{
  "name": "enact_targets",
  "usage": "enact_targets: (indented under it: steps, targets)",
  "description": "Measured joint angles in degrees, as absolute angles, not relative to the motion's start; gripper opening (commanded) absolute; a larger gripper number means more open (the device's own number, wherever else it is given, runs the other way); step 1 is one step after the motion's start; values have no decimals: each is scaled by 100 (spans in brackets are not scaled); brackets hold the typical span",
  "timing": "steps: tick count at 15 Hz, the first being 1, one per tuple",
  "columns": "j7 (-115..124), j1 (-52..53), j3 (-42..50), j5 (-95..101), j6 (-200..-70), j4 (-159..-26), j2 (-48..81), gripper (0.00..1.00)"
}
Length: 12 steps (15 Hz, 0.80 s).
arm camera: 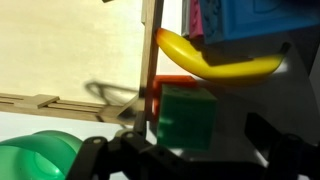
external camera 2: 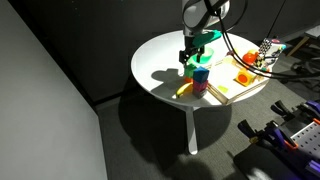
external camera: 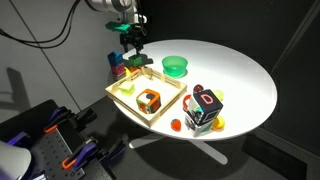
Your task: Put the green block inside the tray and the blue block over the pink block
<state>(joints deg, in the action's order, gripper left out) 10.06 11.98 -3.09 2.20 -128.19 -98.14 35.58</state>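
The green block (arm camera: 185,118) sits on an orange block just outside the tray's edge, below my fingers, and also shows in an exterior view (external camera: 135,62). My gripper (arm camera: 200,142) is above it and open, with a gap at the right finger; it appears in both exterior views (external camera: 135,50) (external camera 2: 193,55). The pale wood tray (arm camera: 80,50) (external camera: 135,106) lies beside the block. The blue block (external camera 2: 200,72) (arm camera: 250,20) stands on the pink block (external camera 2: 201,86) (arm camera: 193,20) close by.
A yellow banana (arm camera: 215,62) lies between the stack and the green block. A green bowl (external camera: 175,66) stands behind the tray. An orange-and-black object (external camera: 149,100) is in the tray. A multicoloured cube (external camera: 207,108) stands near the table's edge.
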Motion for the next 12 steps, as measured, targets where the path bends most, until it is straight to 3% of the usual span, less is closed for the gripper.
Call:
enact_targets:
  steps: [9,11,12]
  targets:
    - [1163,1257,-225,220,-12800,-9394,3985,100]
    - [1174,1257,-221,220,-12786,-9327,4046,74]
    - [1175,1258,-218,220,-12781,-9296,4075,66]
